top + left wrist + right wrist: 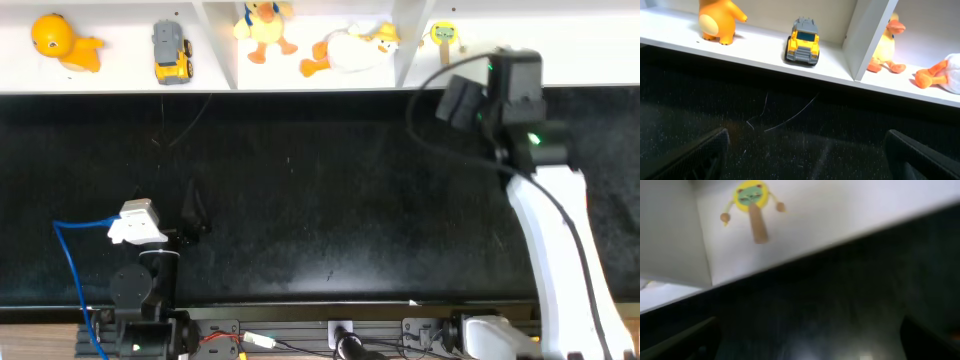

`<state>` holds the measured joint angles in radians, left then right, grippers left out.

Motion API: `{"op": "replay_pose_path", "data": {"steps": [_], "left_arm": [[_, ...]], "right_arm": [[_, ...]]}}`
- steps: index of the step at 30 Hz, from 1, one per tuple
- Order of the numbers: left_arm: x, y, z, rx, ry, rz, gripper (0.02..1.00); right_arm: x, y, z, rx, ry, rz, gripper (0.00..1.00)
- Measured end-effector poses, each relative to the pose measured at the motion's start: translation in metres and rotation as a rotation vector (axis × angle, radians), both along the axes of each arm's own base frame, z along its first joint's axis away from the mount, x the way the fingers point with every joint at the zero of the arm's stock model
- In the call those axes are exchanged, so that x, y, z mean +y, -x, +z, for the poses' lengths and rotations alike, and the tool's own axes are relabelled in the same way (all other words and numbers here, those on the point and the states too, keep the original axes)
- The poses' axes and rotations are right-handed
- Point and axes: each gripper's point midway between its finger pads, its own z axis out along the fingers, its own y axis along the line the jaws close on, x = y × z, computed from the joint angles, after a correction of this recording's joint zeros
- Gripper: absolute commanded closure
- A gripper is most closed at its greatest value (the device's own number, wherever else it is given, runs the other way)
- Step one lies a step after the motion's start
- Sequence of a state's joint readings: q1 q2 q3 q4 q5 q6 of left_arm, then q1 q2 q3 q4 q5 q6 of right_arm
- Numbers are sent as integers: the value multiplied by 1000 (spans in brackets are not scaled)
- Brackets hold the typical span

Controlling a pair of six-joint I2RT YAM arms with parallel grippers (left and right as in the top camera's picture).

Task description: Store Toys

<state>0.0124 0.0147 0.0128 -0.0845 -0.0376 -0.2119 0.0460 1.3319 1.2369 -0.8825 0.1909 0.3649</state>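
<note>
All the toys but one sit on the white shelf along the far edge of the black table. The left compartment holds an orange duck figure and, to its right and apart from it, a yellow and grey truck standing on its wheels. In the middle compartment a yellow plush duck sits upright, and a white plush duck with orange feet lies on its side just to its right. The right compartment holds a small yellow rattle drum lying flat with its wooden handle toward the table. My left arm is folded low at the near left. My left jaws are released and spread wide with nothing between them, facing the truck from well back across the table. My right arm stretches up the right side to the far edge. My right jaws hang over the table just before the rattle drum's compartment, likewise spread wide apart and holding nothing.
</note>
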Motion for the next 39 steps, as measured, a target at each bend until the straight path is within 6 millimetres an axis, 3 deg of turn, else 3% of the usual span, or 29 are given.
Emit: {"op": "replay_pose_path", "data": {"steps": [3, 8, 13, 19, 22, 33, 39], "left_arm": [[0, 0, 0, 0, 0, 0, 20], [0, 0, 0, 0, 0, 0, 20], [0, 0, 0, 0, 0, 0, 20], [0, 0, 0, 0, 0, 0, 20], [0, 0, 0, 0, 0, 0, 23], [0, 0, 0, 0, 0, 0, 20], [0, 0, 0, 0, 0, 0, 20]], "right_arm": [[-17, 38, 4, 43, -86, -182, 3], [-63, 99, -11, 176, -194, -558, 3], [-110, 123, -16, 164, -244, -826, 3], [-156, 127, -17, 100, -241, -961, 3], [-170, 129, -27, 128, -242, -1002, 3], [-190, 104, -96, 305, -253, -1023, 5], [-193, 100, -126, 383, -257, -1027, 3]]}}
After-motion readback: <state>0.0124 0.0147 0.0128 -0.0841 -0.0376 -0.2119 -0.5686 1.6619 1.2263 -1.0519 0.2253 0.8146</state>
